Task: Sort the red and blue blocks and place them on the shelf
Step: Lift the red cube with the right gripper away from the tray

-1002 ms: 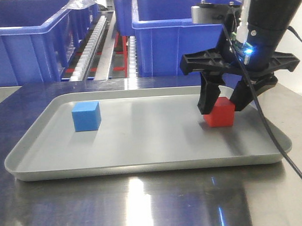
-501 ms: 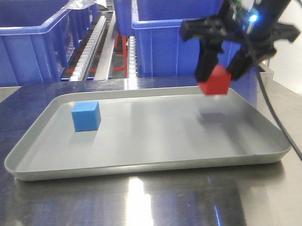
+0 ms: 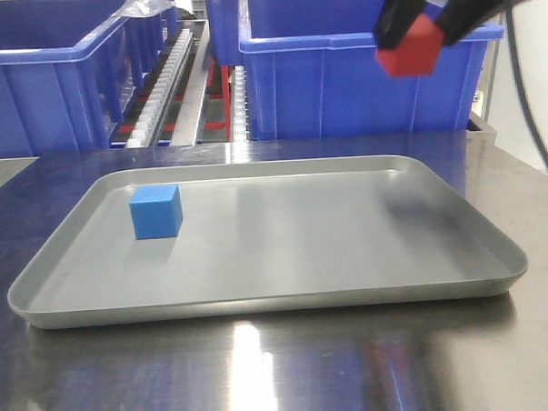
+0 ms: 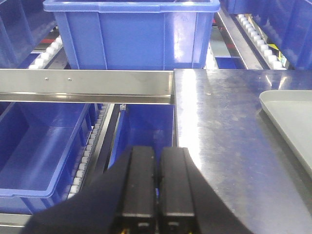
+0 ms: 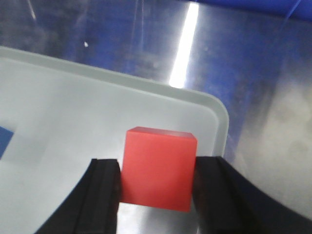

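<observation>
Holds the red block (image 5: 158, 168) pinched face to face between both fingers of the right gripper (image 5: 158, 187) — up in the air at 1 o'clock in the front view, clear above the grey tray (image 3: 260, 302) and before a blue crate (image 3: 323, 85). Has the blue block (image 3: 156, 211) resting on the tray floor at 9 o'clock, well apart. Shows the left gripper (image 4: 157, 156) pressed closed on nothing — pointing toward the shelf (image 4: 85, 85) at 12 o'clock.

This looks like a warehouse or factory picking station; behind the steel tabletop (image 3: 281, 369) large blue plastic crates (image 3: 341, 84) stand on white roller tracks (image 3: 164, 78); beside the tabletop the shelf (image 4: 92, 144) has a brushed steel front rail (image 4: 87, 84) with small screws, and more crates under it.
</observation>
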### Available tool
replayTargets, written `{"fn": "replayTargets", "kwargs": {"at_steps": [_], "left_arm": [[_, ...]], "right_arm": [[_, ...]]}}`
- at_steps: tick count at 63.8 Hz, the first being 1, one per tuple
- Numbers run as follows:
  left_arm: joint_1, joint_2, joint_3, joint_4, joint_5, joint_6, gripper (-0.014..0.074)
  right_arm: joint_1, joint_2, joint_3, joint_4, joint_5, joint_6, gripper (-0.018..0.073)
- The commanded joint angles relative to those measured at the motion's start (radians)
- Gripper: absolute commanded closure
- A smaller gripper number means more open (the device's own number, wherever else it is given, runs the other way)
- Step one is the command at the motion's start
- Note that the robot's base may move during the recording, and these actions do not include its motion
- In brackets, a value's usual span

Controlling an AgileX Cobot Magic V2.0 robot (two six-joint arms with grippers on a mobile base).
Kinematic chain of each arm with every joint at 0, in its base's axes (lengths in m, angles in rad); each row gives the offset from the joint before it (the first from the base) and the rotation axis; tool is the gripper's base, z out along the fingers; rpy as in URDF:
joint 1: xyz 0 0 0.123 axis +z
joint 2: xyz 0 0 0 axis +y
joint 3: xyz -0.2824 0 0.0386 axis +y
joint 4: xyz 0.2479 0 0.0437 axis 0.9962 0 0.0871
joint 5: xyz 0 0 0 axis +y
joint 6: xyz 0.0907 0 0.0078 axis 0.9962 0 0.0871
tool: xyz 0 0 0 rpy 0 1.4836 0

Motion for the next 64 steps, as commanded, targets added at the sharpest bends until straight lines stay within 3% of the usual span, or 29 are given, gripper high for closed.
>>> {"fn": "replayTargets", "kwargs": {"at_steps": [1, 16, 64], "left_arm": [[0.001, -0.016, 0.03, -0.003, -0.078, -0.009, 0.0473], [0.001, -0.016, 0.03, -0.003, -0.078, -0.009, 0.0473], [0.001, -0.016, 0.03, -0.003, -0.078, -0.009, 0.0473]], "right_arm": [[-0.005, -0.075, -0.007, -0.023, -0.092, 0.0, 0.0509], [-0.047, -0.194, 0.118, -0.023, -0.164, 0.0, 0.0509], [-0.211, -0.629, 0.441, -0.023, -0.163, 0.0, 0.0509]]}}
